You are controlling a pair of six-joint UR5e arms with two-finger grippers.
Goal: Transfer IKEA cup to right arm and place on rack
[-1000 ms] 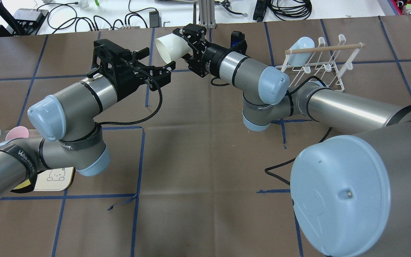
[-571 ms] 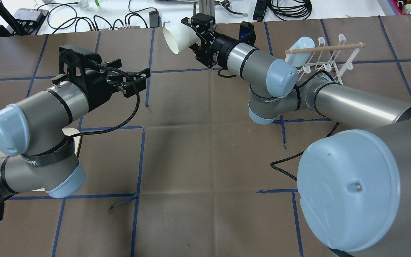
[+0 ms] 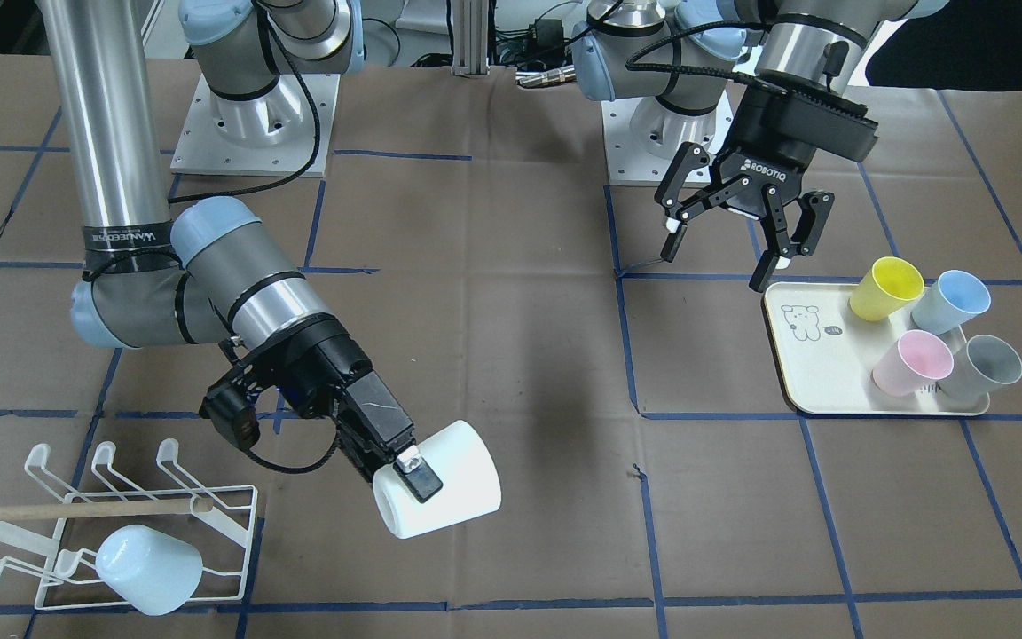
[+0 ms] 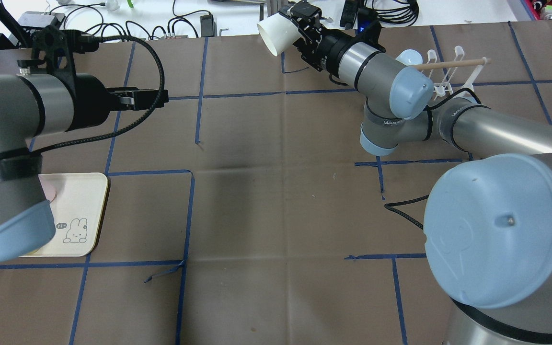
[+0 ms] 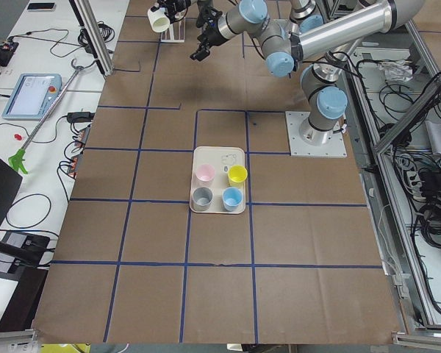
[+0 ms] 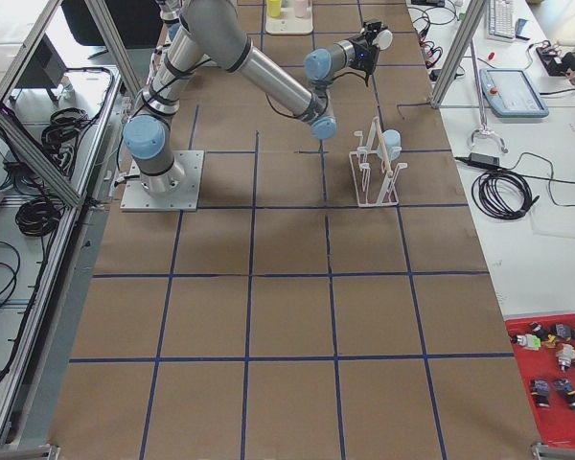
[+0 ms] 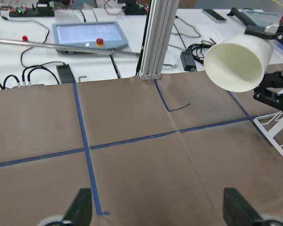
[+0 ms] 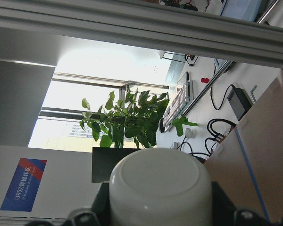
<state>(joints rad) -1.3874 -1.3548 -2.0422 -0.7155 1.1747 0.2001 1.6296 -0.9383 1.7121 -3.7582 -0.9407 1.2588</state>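
My right gripper is shut on a white cup and holds it tilted on its side above the table, right of the rack. In the overhead view the cup is at the table's far edge, left of the rack. The right wrist view shows the cup's base between the fingers. My left gripper is open and empty, hanging above the table beside the tray. The left wrist view shows the white cup large, at the upper right.
A pale blue cup hangs on a front prong of the rack. The cream tray holds yellow, blue, pink and grey cups. An aluminium post stands at the far table edge.
My left arm has drawn back to the left, away from the cup, its gripper open. My right arm has carried the white cup right and farther away, toward the rack.
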